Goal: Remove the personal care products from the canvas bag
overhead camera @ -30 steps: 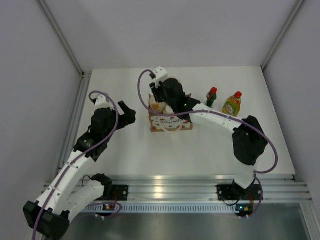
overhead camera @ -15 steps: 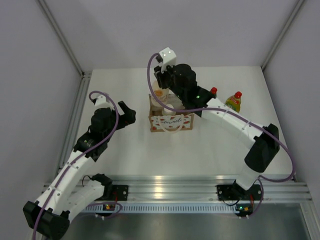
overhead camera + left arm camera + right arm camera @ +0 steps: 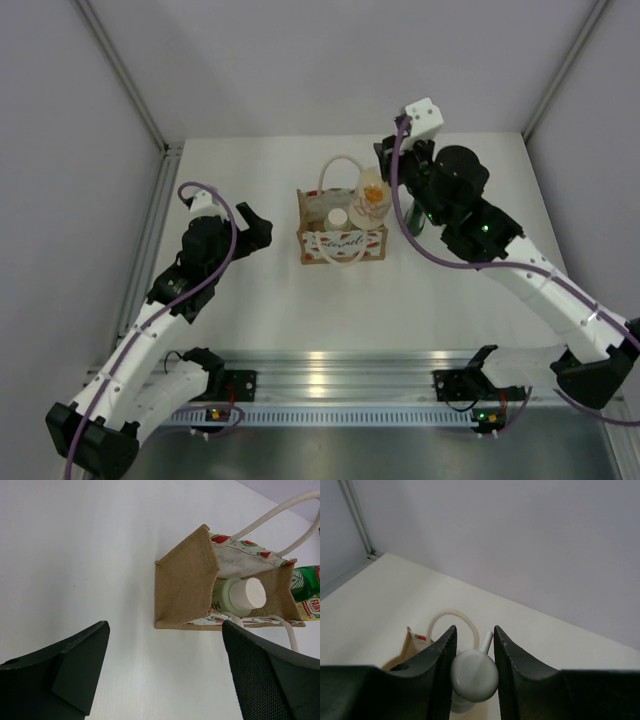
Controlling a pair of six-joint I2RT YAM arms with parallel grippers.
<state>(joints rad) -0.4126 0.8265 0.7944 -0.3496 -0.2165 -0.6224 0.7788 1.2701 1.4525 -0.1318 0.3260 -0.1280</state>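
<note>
Cream bottle (image 3: pixel 372 197) clamped in right gripper (image 3: pixel 474 642), seemingly above canvas bag (image 3: pixel 343 243).

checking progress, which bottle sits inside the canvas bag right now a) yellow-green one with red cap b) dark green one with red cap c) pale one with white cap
C: the left wrist view shows the white-capped pale bottle inside the canvas bag, the dark green bottle outside it.
</note>
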